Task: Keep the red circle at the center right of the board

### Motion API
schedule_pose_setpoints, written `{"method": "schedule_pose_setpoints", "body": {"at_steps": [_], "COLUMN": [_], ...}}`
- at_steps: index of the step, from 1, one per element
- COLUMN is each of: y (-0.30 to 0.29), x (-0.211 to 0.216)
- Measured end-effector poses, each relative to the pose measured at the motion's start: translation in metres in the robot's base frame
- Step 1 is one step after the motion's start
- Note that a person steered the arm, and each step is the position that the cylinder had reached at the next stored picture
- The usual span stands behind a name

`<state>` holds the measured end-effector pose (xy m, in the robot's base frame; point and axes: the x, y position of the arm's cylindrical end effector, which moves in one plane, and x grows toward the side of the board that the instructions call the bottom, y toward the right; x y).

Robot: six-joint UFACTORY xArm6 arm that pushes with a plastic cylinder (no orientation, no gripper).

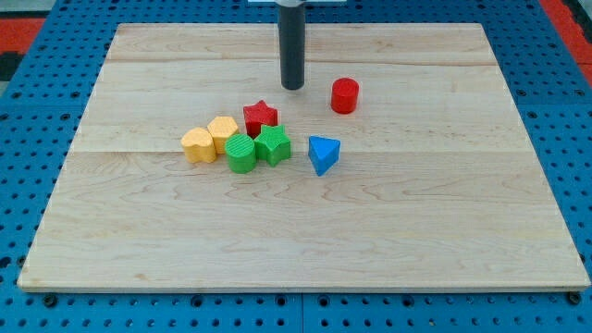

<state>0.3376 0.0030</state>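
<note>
The red circle [345,95], a short red cylinder, stands on the wooden board [444,213] a little above and to the right of the board's middle. My tip [293,87] rests on the board to its left, about a block's width away and not touching it. The dark rod rises from the tip out of the view's top.
A red star [260,117], a green star-like block [273,144], a green rounded block [241,153] and two yellow blocks [197,144] [223,133] cluster left of centre. A blue triangle [323,154] lies below the red circle. Blue pegboard surrounds the board.
</note>
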Motion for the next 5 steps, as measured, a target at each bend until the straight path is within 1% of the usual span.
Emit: {"method": "schedule_pose_setpoints", "body": {"at_steps": [1, 2, 3, 4, 5], "y": [0.093, 0.127, 0.144, 0.183, 0.160], "x": [0.006, 0.020, 0.016, 0.033, 0.000]}}
